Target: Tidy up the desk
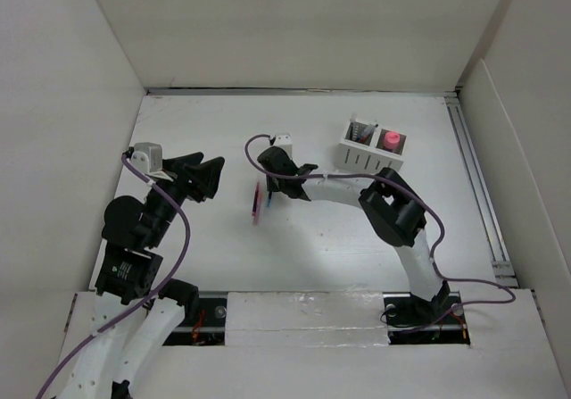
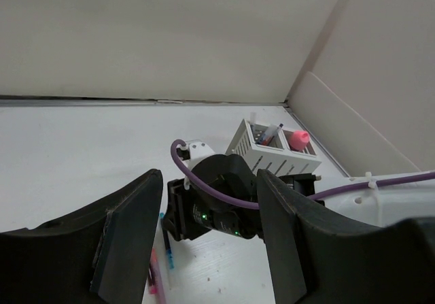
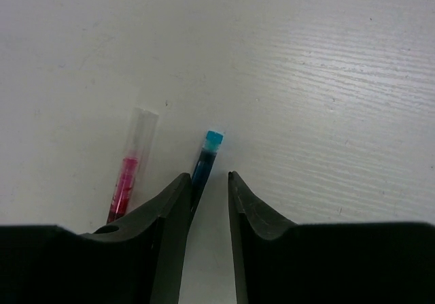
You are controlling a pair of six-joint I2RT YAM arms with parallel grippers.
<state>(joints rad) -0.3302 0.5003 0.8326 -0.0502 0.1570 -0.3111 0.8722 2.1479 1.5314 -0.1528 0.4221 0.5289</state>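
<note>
Black right gripper (image 3: 209, 179), downturned, astride blue pen (image 3: 208, 153)

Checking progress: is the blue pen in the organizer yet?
Out. The blue pen lies flat on the desk beside the pink pen, at the right fingers.

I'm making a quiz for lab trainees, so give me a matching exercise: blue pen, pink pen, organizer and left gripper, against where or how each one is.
1 blue pen
2 pink pen
3 organizer
4 left gripper

A open, holding nothing
B standing toward the far right of the desk
C at the right gripper fingertips
D lying flat, outside the right gripper

Pairs: 1-C, 2-D, 3-B, 4-A
</note>
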